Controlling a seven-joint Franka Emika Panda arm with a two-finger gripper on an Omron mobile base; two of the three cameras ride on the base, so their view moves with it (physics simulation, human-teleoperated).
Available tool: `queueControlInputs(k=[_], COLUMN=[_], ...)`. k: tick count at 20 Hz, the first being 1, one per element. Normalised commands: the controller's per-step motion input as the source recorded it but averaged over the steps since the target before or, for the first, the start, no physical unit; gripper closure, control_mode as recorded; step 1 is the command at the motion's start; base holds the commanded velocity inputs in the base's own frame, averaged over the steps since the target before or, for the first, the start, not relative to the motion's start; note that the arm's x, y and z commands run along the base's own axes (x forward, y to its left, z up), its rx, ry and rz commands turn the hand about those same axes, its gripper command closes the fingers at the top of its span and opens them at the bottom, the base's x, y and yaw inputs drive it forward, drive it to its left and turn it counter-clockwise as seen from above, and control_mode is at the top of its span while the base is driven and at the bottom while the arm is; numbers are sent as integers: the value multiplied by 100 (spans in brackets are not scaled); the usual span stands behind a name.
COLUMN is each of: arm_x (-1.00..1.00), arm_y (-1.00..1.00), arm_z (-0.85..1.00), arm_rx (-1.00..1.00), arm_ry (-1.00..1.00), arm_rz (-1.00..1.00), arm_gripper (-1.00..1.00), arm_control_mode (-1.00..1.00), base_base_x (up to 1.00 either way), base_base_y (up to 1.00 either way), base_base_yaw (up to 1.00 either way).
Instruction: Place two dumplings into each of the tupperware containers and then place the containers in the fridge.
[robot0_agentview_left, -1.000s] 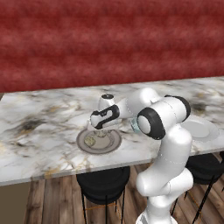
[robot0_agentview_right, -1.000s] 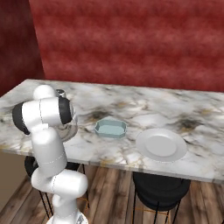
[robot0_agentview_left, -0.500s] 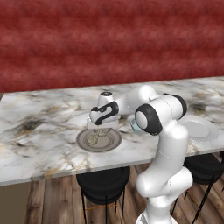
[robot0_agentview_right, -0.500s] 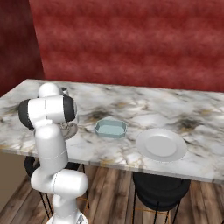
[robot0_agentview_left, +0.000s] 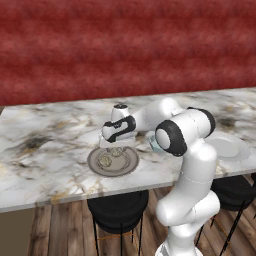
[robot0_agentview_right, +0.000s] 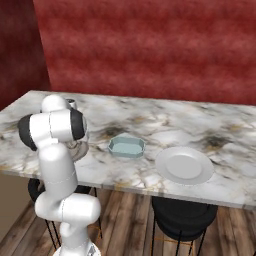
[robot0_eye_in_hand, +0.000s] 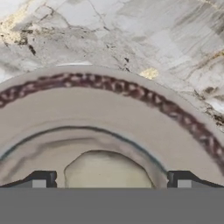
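At the hand view's bottom edge, the wide-open gripper (robot0_eye_in_hand: 108, 183) has risen a little from a second ago and straddles a lumpy tan dumpling (robot0_eye_in_hand: 107, 168) on the round grey-brown plate (robot0_eye_in_hand: 109, 109); a grasp looks imminent. Centre of the right base view, a translucent light-blue tupperware container (robot0_agentview_right: 127, 147) waits, empty.

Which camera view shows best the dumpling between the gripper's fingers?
The hand view: the dumpling sits on the grey-brown plate, centred between the open gripper tips. In the left base view the dumpling is small, partly under the hand. In the right base view the arm blocks it.
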Motion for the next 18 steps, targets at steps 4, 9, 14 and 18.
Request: queueControlInputs(k=[4, 9, 14, 18], arm_x=[-10, -1, -9, -14], arm_y=[0, 0, 0, 0], arm_z=[-4, -1, -1, -2], arm_rx=[0, 0, 0, 0], arm_ry=[0, 3, 5, 1], arm_rz=[0, 0, 0, 0], arm_gripper=[-100, -100, -100, -100], arm_control_mode=[-100, -100, -100, -100], base_base_x=[0, 0, 0, 0], base_base_y=[0, 0, 0, 0], base_base_yaw=[0, 0, 0, 0])
